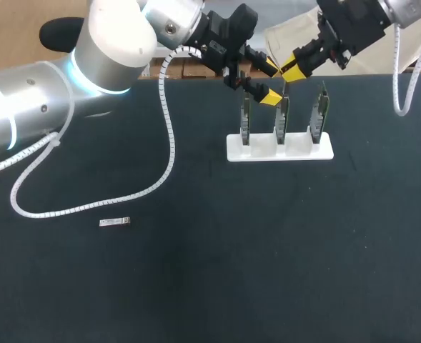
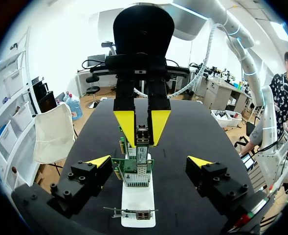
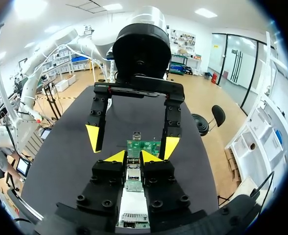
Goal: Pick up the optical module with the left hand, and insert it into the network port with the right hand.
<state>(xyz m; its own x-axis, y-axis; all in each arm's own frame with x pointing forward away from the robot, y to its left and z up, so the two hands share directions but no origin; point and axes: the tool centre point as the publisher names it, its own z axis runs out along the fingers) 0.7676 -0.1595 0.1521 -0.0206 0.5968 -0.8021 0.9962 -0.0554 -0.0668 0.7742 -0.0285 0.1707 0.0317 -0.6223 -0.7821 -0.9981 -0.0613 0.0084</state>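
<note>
Silver optical module (image 2: 143, 141) in right gripper (image 3: 134, 157)

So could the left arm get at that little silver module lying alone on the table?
Probably yes. The loose optical module lies in the open on that arm's side, and the left pincer is open and empty, though off by the card rack.

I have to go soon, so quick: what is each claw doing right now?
Left claw: open, holding nothing.
Right claw: closed on the optical module.
</note>
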